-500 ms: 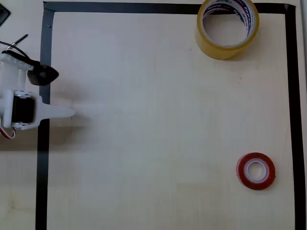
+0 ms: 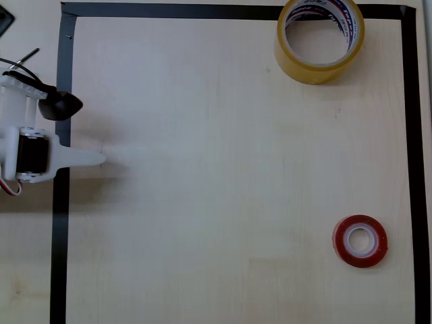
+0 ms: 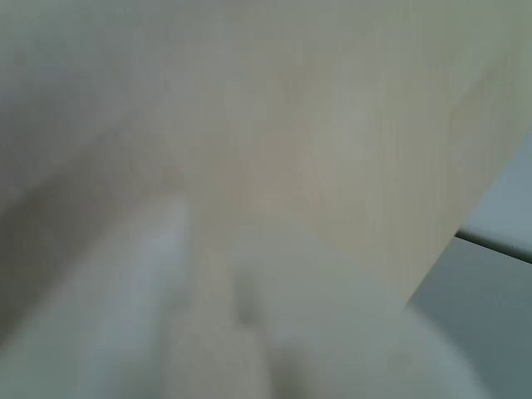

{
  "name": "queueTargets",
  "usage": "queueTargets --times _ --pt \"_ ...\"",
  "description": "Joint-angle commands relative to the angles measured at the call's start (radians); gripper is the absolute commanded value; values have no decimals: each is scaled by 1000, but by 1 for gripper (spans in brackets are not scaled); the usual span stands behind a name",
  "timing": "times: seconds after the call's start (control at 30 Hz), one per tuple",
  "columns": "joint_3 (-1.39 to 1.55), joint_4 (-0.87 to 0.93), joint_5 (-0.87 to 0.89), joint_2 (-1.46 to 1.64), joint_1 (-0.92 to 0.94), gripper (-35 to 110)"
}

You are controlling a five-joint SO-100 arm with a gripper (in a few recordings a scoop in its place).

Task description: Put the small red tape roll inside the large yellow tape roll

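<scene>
The small red tape roll (image 2: 360,241) lies flat on the table at the lower right of the overhead view, its white core facing up. The large yellow tape roll (image 2: 320,40) stands on its flat side at the top right, with red and blue print on its inner core. My white gripper (image 2: 100,160) sits at the far left edge, far from both rolls, pointing right with its fingers together and nothing in them. In the wrist view the gripper (image 3: 212,241) is a blurred white shape low over pale wood.
A black tape border (image 2: 62,223) frames the light wooden table (image 2: 216,175) along the left, top and right sides. The arm's body and its black motor (image 2: 32,152) sit just outside the left border. Wide bare wood separates the gripper from both rolls.
</scene>
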Motion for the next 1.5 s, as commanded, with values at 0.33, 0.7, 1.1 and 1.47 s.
queueTargets --times 0.33,0.7,1.1,1.47 --pt "-179 -330 -95 -28 58 0" --pt "-778 -706 -74 -985 133 0" --pt "-1350 -821 94 -1591 158 0" --pt "-1746 -660 209 -1816 155 0"
